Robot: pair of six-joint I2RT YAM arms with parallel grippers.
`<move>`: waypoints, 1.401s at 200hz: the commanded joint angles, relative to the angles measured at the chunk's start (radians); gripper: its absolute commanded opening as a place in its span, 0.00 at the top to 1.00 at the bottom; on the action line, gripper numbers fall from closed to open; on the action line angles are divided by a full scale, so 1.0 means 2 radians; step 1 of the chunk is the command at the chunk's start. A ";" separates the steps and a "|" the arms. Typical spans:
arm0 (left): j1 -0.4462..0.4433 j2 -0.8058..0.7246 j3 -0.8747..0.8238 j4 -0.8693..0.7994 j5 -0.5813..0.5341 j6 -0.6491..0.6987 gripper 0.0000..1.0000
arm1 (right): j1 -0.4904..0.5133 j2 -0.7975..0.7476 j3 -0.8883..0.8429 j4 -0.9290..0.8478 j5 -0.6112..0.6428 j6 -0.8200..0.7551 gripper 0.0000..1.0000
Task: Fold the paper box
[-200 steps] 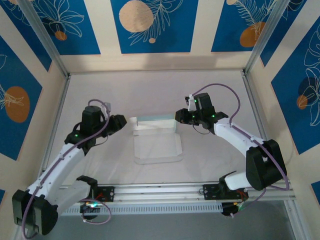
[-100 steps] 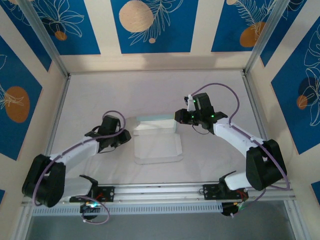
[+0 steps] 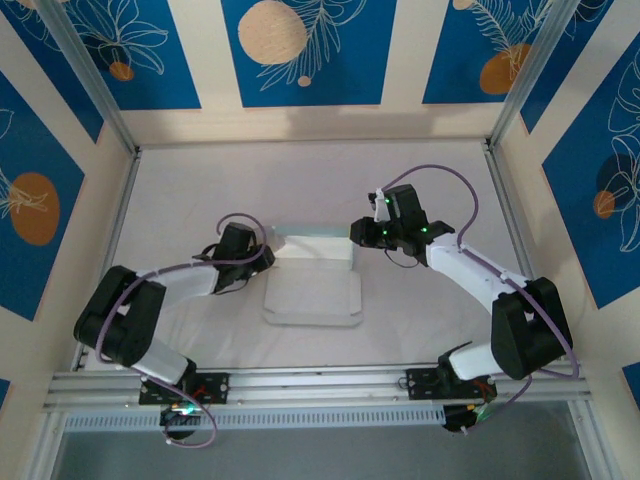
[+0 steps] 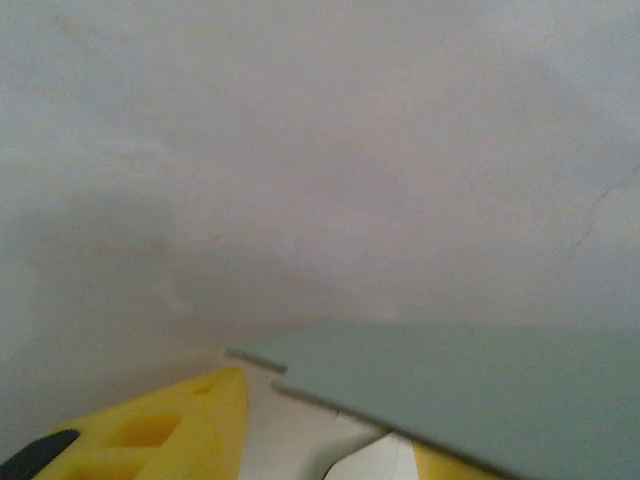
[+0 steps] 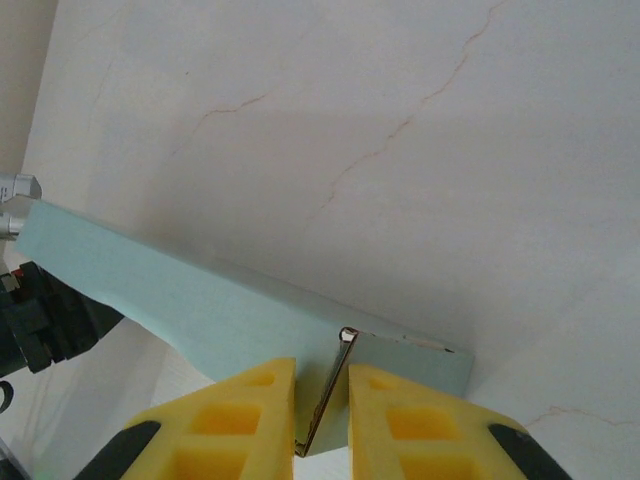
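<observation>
"Starting from the table [image 3: 430, 180], where is the paper box [image 3: 312, 295] found?"

"At the centre of the top view. Its white panel is laid flat, and a mint wall [image 5: 200, 290] is raised along the panel's upper edge."

"How is it held?"

"The end flap [image 5: 337, 390] at the wall's right is pinched between the nearly closed jaws of the right gripper [image 5: 320, 385]. The left gripper [image 3: 266, 257] is set at the box's left edge. Its jaws are seen parted, with a card corner lying across them and nothing clamped."

"What is needed for the step to be done well?"

"It is judged that the wall should be braced upright by the right pinch while the left flap is taken on its crease — not crumpled — and the box is not dragged."
</observation>
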 commanded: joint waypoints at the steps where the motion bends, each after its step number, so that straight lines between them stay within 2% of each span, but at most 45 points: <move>1: -0.008 0.019 0.008 0.055 0.013 -0.002 0.54 | 0.009 0.009 0.004 -0.032 -0.004 -0.008 0.80; 53: -0.021 0.040 0.007 0.085 0.008 0.013 0.57 | 0.009 0.003 0.000 -0.030 -0.005 0.000 0.80; 106: -0.024 0.074 -0.004 0.156 0.065 0.016 0.56 | 0.009 0.000 0.001 -0.032 -0.006 0.001 0.80; 139: -0.024 0.069 -0.023 0.200 0.079 0.015 0.56 | 0.010 -0.001 -0.002 -0.029 -0.007 0.002 0.80; 280: -0.028 0.067 -0.010 0.206 0.100 0.047 0.62 | 0.013 0.003 0.000 -0.034 -0.011 -0.004 0.80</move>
